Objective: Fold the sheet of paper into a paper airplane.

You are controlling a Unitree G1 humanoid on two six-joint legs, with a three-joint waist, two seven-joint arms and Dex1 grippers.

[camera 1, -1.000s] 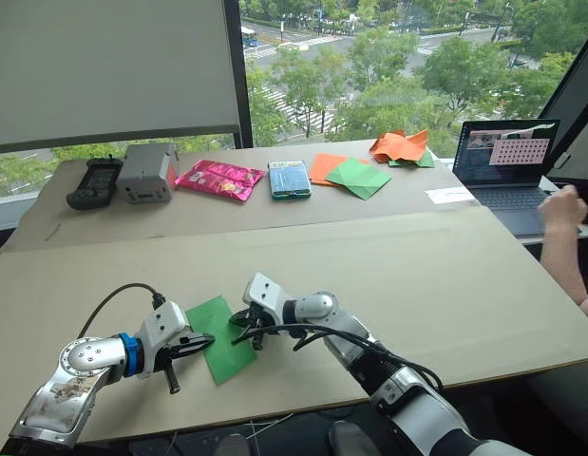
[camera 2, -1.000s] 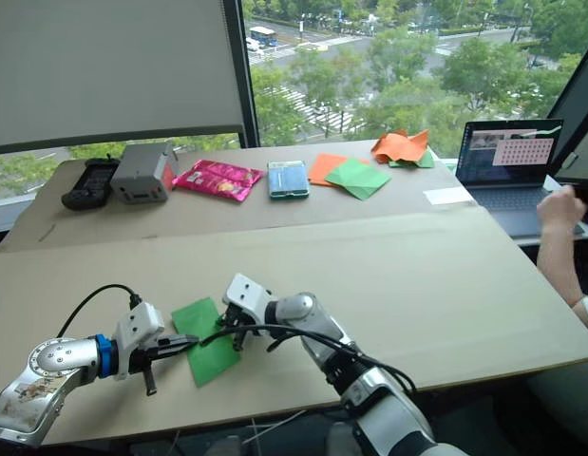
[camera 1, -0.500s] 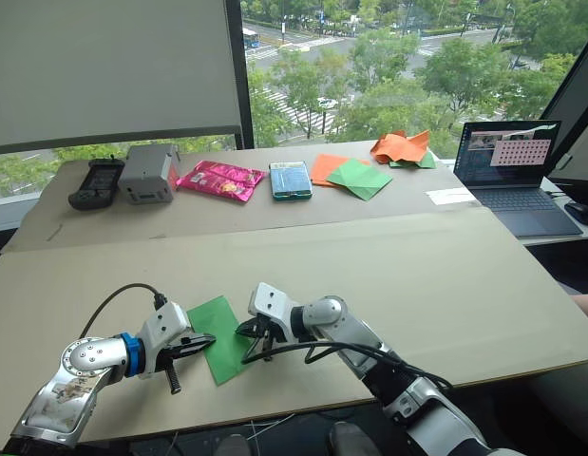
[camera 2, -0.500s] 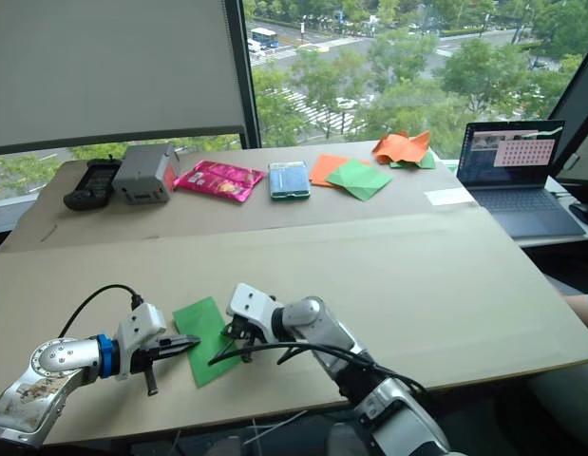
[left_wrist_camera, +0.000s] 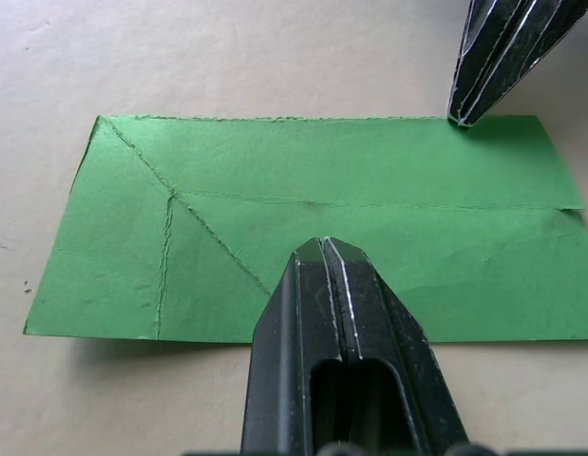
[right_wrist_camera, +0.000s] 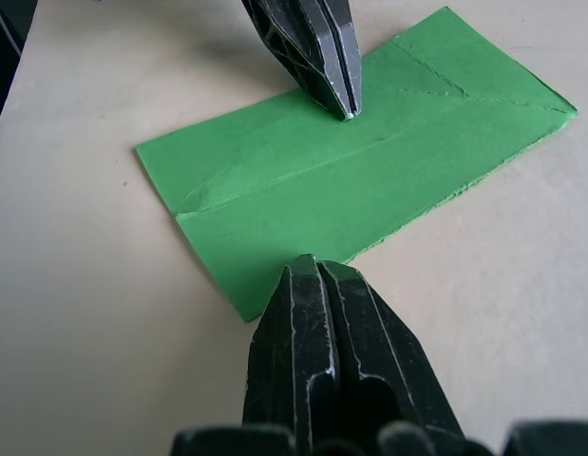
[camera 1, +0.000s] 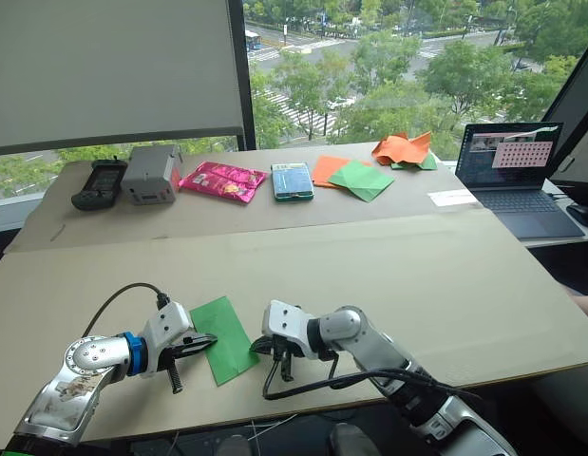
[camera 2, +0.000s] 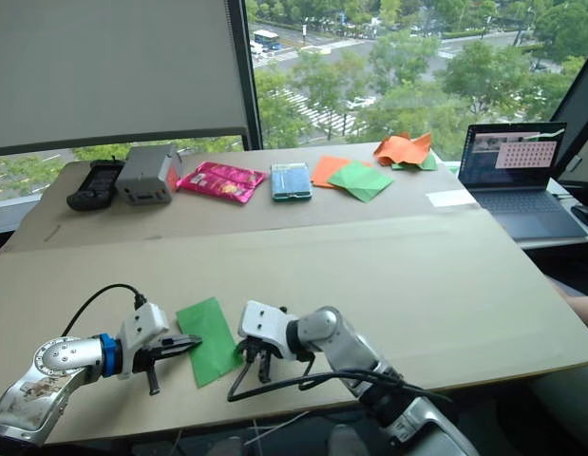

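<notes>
Sliding toward 6 o'clock, the right gripper [camera 1: 272, 348] now presses the sheet of paper [camera 1: 224, 337] at its right edge, fingers together. Left gripper [camera 1: 207, 343], fingers together too, should keep pinning at 9 o'clock so the crease stays sharp.

Tan table [camera 1: 445, 275] bearing the folded green sheet of paper [camera 1: 224, 337], snack packet [camera 1: 218, 180], laptop [camera 1: 518, 171], and loose coloured sheets [camera 1: 355, 175].

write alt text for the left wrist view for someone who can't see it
A bright green sheet of paper, folded into a long rectangle and marked with creases, lies flat on a beige table. The left tool, fingers shut, presses its tip on the paper's near side, while the right tool, also shut, touches the opposite edge.
</notes>
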